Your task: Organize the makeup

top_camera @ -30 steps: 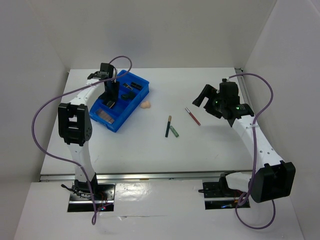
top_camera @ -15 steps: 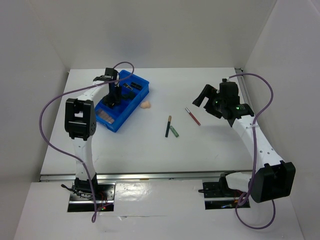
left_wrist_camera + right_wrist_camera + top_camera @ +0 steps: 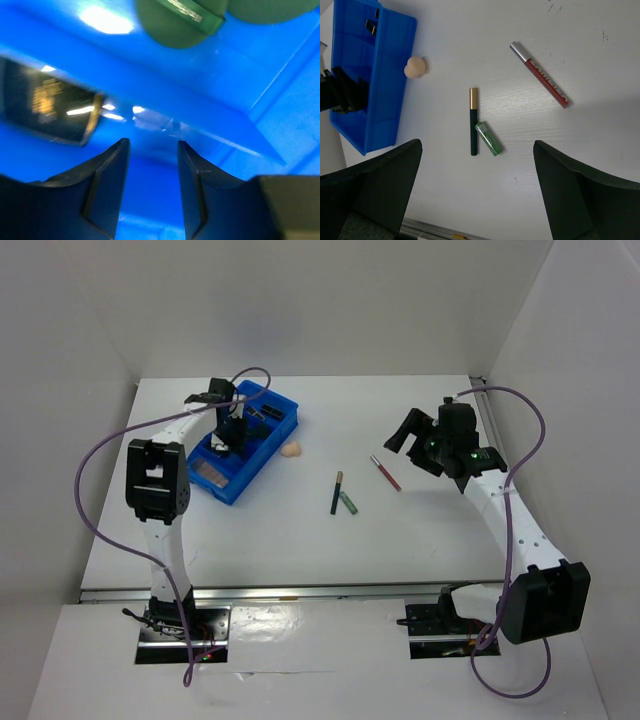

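My left gripper (image 3: pixel 230 437) reaches down into the blue tray (image 3: pixel 264 456). In the left wrist view its jaws (image 3: pixel 152 145) stand apart over the bare blue floor, open with nothing between them. A dark square compact (image 3: pixel 47 105) lies just left of them, and a dark green round piece (image 3: pixel 170 25) lies beyond a divider. On the table lie a beige sponge (image 3: pixel 415 67), a dark pencil with a gold cap (image 3: pixel 473 122), a short green tube (image 3: pixel 488 138) and a red pencil (image 3: pixel 540 75). My right gripper (image 3: pixel 477 145) hangs wide open high above these.
A brown-pink palette (image 3: pixel 212 473) sits in the tray's near compartment and dark items (image 3: pixel 262 414) in the far one. White walls close in the table at the back and on both sides. A purple cable (image 3: pixel 100 455) loops off the left arm.
My left gripper has shifted a little to the right and its jaws have narrowed. The right arm has not moved.
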Controlling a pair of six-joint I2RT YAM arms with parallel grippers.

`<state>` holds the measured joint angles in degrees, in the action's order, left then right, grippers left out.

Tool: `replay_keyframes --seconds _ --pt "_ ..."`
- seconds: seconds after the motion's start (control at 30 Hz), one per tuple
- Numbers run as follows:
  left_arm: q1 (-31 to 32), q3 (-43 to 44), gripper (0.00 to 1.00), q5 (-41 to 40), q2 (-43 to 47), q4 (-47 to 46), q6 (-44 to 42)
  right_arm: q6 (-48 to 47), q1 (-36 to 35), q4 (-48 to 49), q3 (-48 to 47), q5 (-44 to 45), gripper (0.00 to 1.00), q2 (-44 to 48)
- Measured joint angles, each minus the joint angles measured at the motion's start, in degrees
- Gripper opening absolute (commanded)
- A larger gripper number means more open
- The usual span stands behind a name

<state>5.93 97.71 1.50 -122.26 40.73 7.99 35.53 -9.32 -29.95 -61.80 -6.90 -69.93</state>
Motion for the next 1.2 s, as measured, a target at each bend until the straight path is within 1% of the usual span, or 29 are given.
replay_keyframes --seconds 0.13,0.3,0.4,0.53,0.77,0.93,1.1,1.2 --pt "-0.02 0.0 0.62 -5.33 3.52 -0.83 1.77 0.02 0.0 0.0 0.02 -0.02 1.0 0.0" --pt "-0.02 0.98 0.72 -13.16 6.08 -3.13 4.17 0.04 0.0 0.02 0.02 -0.04 1.0 0.0" --pt "-0.02 5.31 0.72 -17.14 2.95 -2.8 4.79 0.15 0.0 0.09 0.02 -0.04 1.0 -0.02" --pt "-0.02 8.9 0.74 -19.82 -1.53 -2.67 5.53 0.17 0.33 0.17 0.02 0.04 1.0 -0.02" --pt "-0.11 7.08 0.74 -19.87 -3.15 -3.06 5.77 0.17 0.48 0.17 0.04 0.2 1.0 -0.02" --pt "-0.11 4.46 0.74 -17.81 -3.37 -4.52 5.49 0.17 0.48 0.26 0.04 0.15 1.0 -0.02" --pt "-0.26 5.99 0.74 -16.22 -4.76 -3.87 4.11 0.17 0.48 0.42 0.2 -0.02 1.0 -0.02" --pt "-0.39 6.03 0.71 -14.71 -4.76 -3.89 3.34 0.17 0.48 0.42 0.44 -0.02 1.0 -0.04"
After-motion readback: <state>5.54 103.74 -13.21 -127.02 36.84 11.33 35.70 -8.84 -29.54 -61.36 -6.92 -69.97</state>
